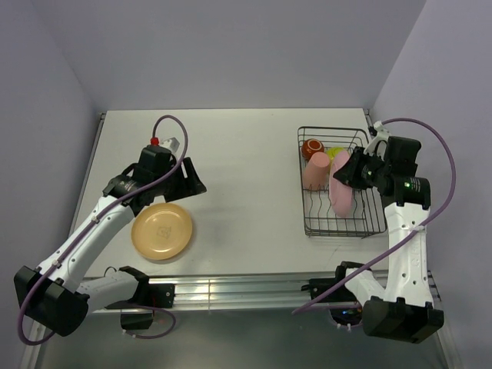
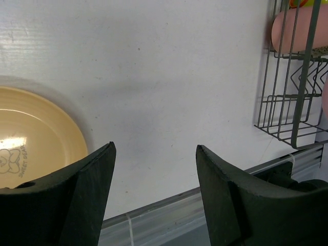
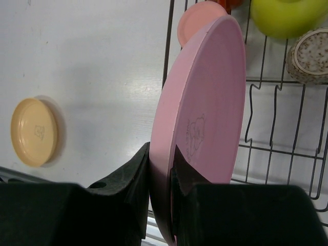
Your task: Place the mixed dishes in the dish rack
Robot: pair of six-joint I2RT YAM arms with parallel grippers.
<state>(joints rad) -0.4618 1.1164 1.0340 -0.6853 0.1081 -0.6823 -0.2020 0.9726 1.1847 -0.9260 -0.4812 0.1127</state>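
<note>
**Pink plate to be seated on edge in the rack**

The pink plate is clenched by its rim in the right end effector and held on edge within the outline of the rack, just beside the tumbler standing upside down there. Whether the plate's rim touches the rack floor cannot be told. The mug, bowl and cup are gathered at the rack's far end.

For a clean placement, the plate is best held upright and lined up with a gap between the bars before it is lowered. The rim should be seated firmly before the grip is let go, otherwise a topple onto the tumbler is likely. Contact with the tumbler is to be avoided on the way down.

The left end effector is released, its jaws wide with nothing between them, over the table just beside the orange plate. That plate lies flat, well apart from the rack and not yet loaded.
</note>
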